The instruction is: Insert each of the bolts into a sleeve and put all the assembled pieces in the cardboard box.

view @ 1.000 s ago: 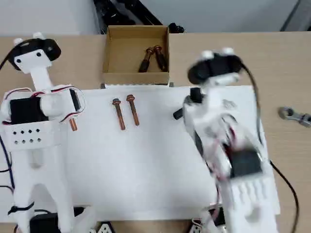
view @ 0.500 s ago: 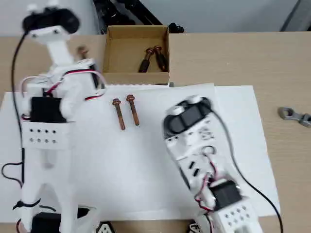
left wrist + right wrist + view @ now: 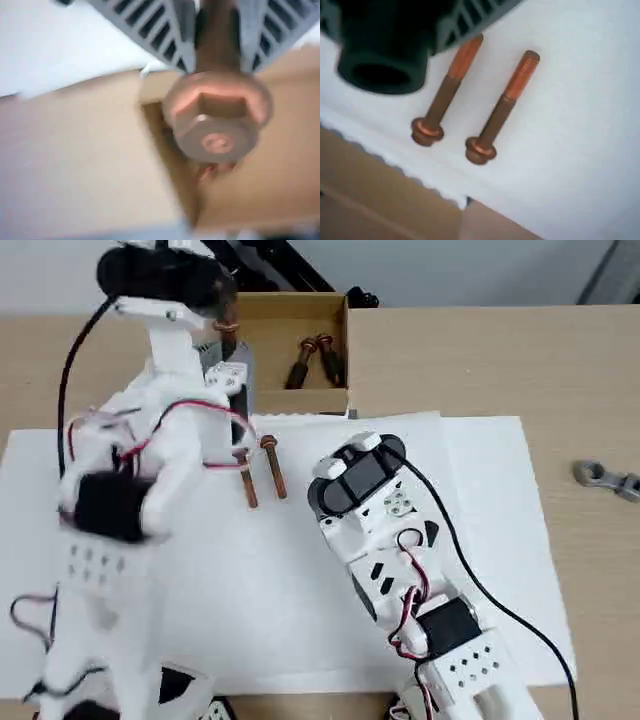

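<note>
Nearest in, the right arm (image 3: 400, 540) is stretched low across the white sheet (image 3: 300, 620). From its own wrist view a black sleeve (image 3: 381, 70) is seen clamped in the closed right fingers (image 3: 470, 15), its open bore facing the camera. Just past it, two loose bolts (image 3: 447, 92) are caught lying side by side on the sheet, not touching. They are copper-coloured, with flanged heads, darker shanks and brighter orange threaded tips. From high up the same loose bolts (image 3: 273, 468) are placed with heads toward the box, one partly covered by the left arm (image 3: 160, 455). Farther on, a third bolt (image 3: 217, 117) is gripped by its shank between the closed left fingers (image 3: 150, 30). Its hexagonal head is shown close up, above a corner of the cardboard box (image 3: 285, 398). Inside the box, two assembled pieces (image 3: 300, 362) are given by the high view, heads close together. Off to the right, a small wrench (image 3: 605, 477) is seen lying on the wooden surface (image 3: 480, 350).
</note>
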Tool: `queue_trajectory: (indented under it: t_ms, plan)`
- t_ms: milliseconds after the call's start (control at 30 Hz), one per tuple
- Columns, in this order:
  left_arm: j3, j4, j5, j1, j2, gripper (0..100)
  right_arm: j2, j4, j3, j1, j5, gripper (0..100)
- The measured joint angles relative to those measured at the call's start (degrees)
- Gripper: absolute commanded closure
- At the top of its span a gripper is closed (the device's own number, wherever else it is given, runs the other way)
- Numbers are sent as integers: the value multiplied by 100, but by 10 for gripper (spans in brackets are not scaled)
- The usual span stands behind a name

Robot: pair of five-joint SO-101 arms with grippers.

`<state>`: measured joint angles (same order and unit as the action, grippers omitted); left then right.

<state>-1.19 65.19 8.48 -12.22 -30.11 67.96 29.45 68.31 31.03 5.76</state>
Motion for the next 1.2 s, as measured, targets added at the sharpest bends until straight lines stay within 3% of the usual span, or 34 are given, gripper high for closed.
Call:
queue_trajectory:
  t_ms: [267, 533, 733, 967, 1200]
  plan:
    - [-1978, -176, -53, -97, -2066, 995, 88, -53, 0, 484, 18, 996]
    - [-4185, -1310, 1143, -114, -3842, 995, 97, -615, 0, 844, 18, 995]
    - [-4334, -1741, 1600, -220, -3886, 995, 229, -835, 62, 844, -97, 994]
    - [-4325, -2444, 1960, -255, -3631, 994, 1415, -941, 598, 484, -378, 995]
    - [-4334, -2796, 2048, -870, -3323, 994, 1890, -993, 1204, 431, -589, 995]
